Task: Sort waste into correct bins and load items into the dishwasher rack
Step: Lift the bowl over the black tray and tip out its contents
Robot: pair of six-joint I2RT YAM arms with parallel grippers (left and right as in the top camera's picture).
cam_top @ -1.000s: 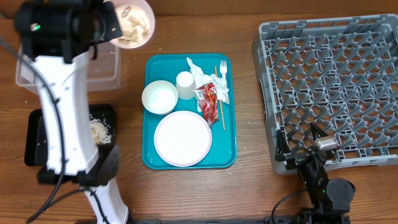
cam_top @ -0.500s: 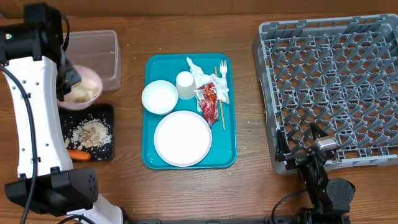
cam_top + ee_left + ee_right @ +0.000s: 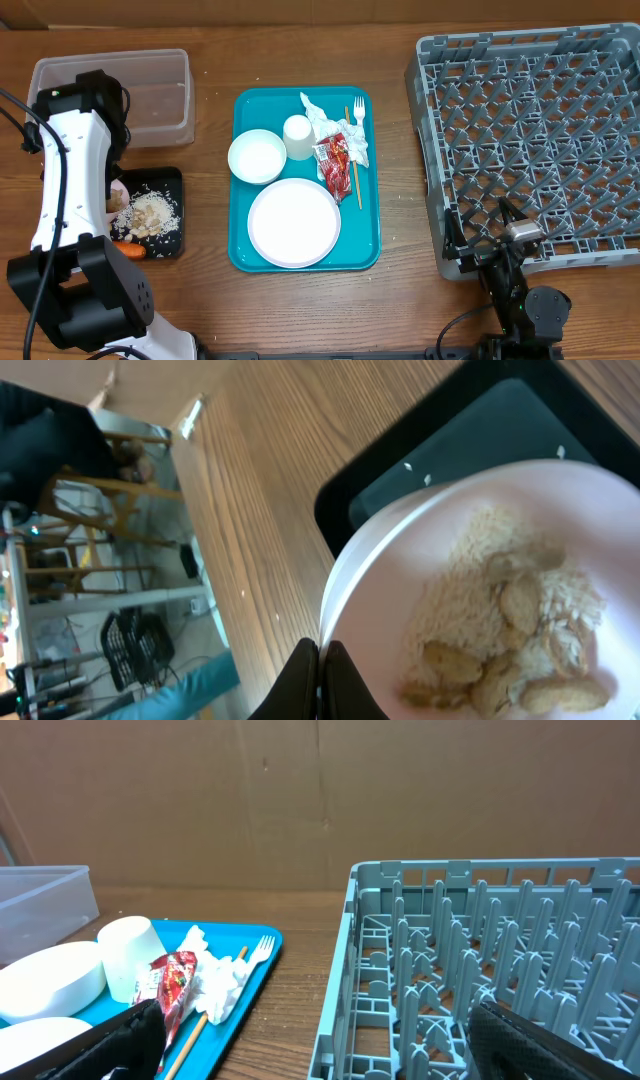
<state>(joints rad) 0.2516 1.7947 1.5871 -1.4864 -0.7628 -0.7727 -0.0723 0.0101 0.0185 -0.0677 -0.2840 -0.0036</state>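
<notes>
My left gripper [image 3: 322, 680] is shut on the rim of a small pale bowl [image 3: 480, 590] holding beige food scraps [image 3: 520, 630], tilted above the black tray [image 3: 470, 430]. From overhead the left arm [image 3: 72, 160] covers most of this bowl. More scraps [image 3: 150, 213] and an orange carrot [image 3: 128, 250] lie in the black tray [image 3: 172, 178]. The teal tray [image 3: 243, 110] carries a plate [image 3: 294, 222], a second bowl [image 3: 256, 157], a cup [image 3: 298, 136], a napkin [image 3: 322, 118], a red wrapper [image 3: 335, 152], a fork [image 3: 358, 115] and a stick [image 3: 353, 170]. My right gripper [image 3: 330, 1050] stands open beside the rack [image 3: 480, 950].
The clear tub [image 3: 150, 95] sits behind the black tray at the far left. The grey rack [image 3: 540, 140] fills the right side, and the right arm [image 3: 510, 250] rests at its near-left corner. Bare wood lies between the teal tray and the rack.
The left arm has swung the bowl of scraps from above the clear tub toward me, down over the black tray. The right arm has not moved.
</notes>
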